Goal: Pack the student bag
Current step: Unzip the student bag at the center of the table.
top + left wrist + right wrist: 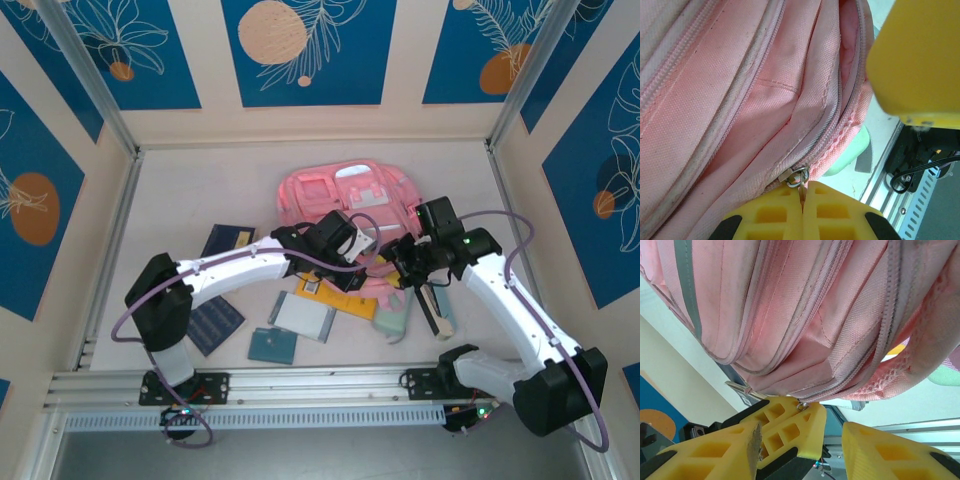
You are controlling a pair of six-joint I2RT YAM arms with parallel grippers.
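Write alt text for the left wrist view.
The left gripper, its yellow fingers shut, pinches a zip pull on the pink student bag, whose pocket gapes open above it. A blurred yellow block sits in the upper right corner.

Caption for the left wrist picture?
Shut yellow left gripper pinches the metal zipper pull of the soft pink fabric backpack.

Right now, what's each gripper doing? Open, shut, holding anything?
Left gripper: shut on the zipper pull of the student bag.
Right gripper: open, gripping nothing.
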